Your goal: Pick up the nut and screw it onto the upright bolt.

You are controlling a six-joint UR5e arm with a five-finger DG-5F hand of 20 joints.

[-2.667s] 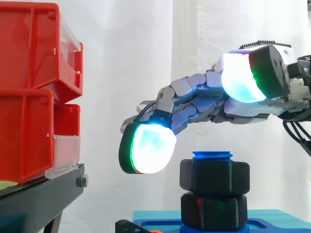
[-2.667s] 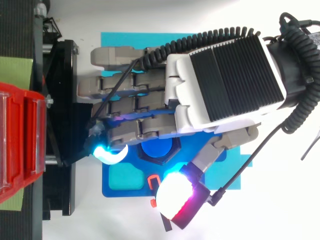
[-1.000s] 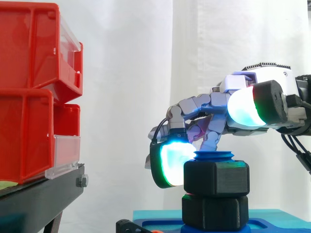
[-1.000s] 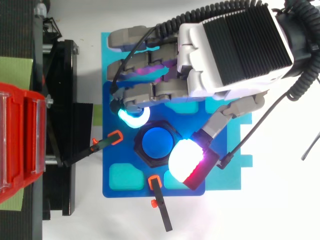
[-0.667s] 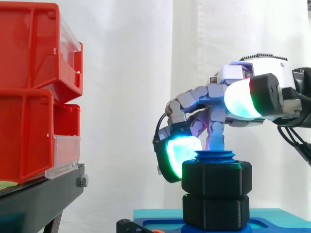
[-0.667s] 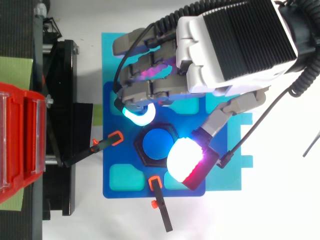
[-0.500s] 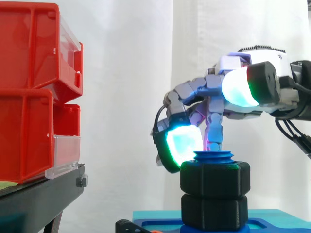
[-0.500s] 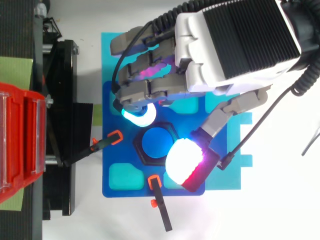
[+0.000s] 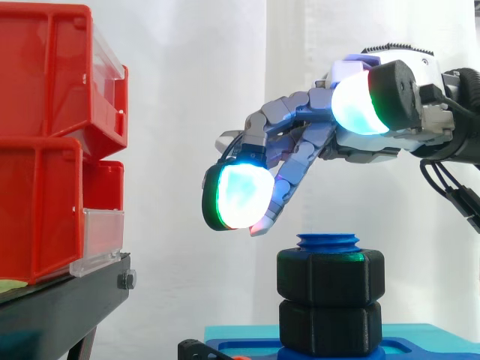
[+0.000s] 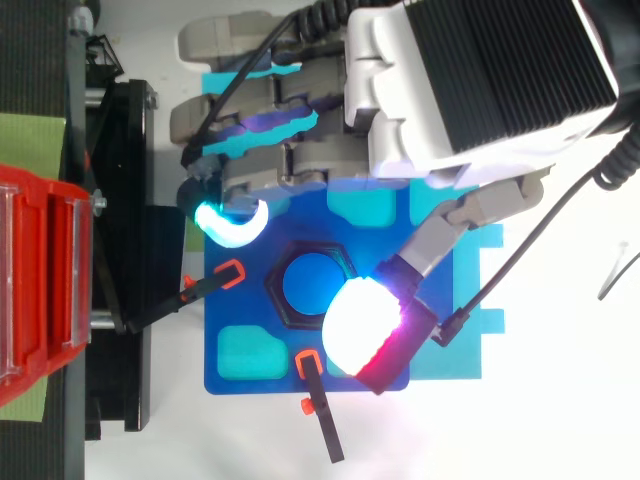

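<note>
Just now the hand has lifted clear of the nut, fingers loosely spread and holding nothing (half a second back its pads flanked the nut). The nut sits on the blue bolt, thread tip poking above it. Likely between turns, regrasp next.

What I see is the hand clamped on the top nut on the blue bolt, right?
No. The hand isn't clamped on the top nut; it hangs open above it. The nut is on the blue bolt. The side view shows the gap.
</note>
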